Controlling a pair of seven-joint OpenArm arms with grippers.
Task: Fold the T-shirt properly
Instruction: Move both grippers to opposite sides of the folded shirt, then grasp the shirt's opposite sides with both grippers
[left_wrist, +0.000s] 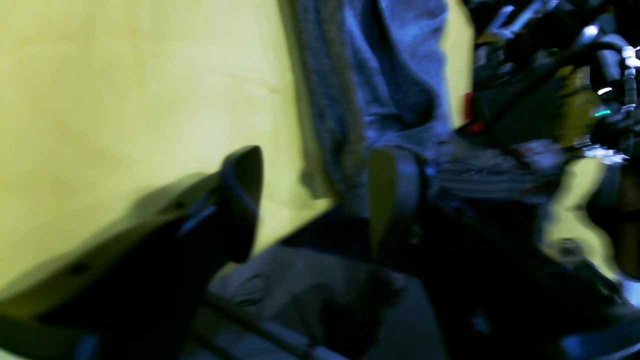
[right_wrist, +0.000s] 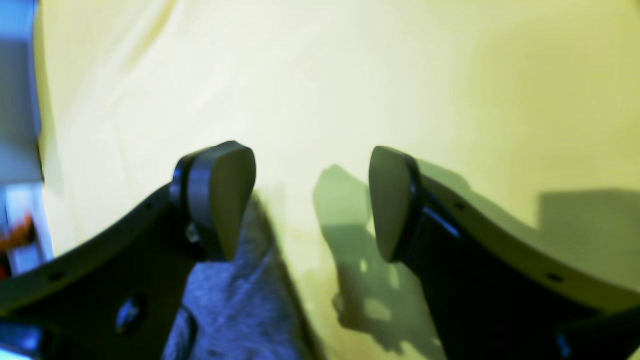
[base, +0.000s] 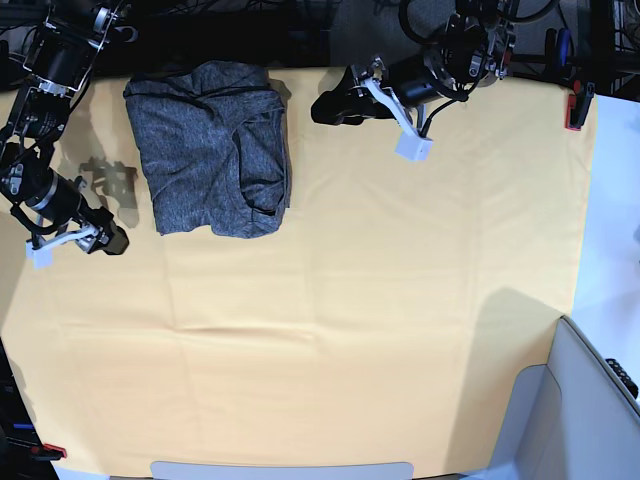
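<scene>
Seen from overhead, a wide surface covered by a yellow-orange tablecloth (base: 380, 300) fills most of the view. A charcoal-grey T-shirt (base: 212, 150) lies folded into a rough rectangle near the far left corner of the cloth, with some bunched folds along its right edge. Nothing is holding it.

The right claw (base: 112, 243) hangs well above the cloth just to the left of the T-shirt, apart from it. Its own camera shows the two fingers (right_wrist: 227, 200) spread wide with only bare tablecloth and their shadow between them; the grey edge of the T-shirt (right_wrist: 240, 300) shows at the bottom of that view, beside one finger.

The left claw (base: 325, 107) hangs near the far edge of the surface, just to the right of the T-shirt's upper corner, not touching it. Its camera view is blurred, yet the two fingers (left_wrist: 242, 200) clearly stand wide apart and empty, with a strip of the grey T-shirt (left_wrist: 370, 85) lying on the yellow cloth beyond them.

A red clamp (base: 574, 110) grips the cloth at the far right edge, and a second small red clamp (base: 52, 451) sits at the near left corner. A pale grey bin (base: 580, 410) stands off the near right corner.
</scene>
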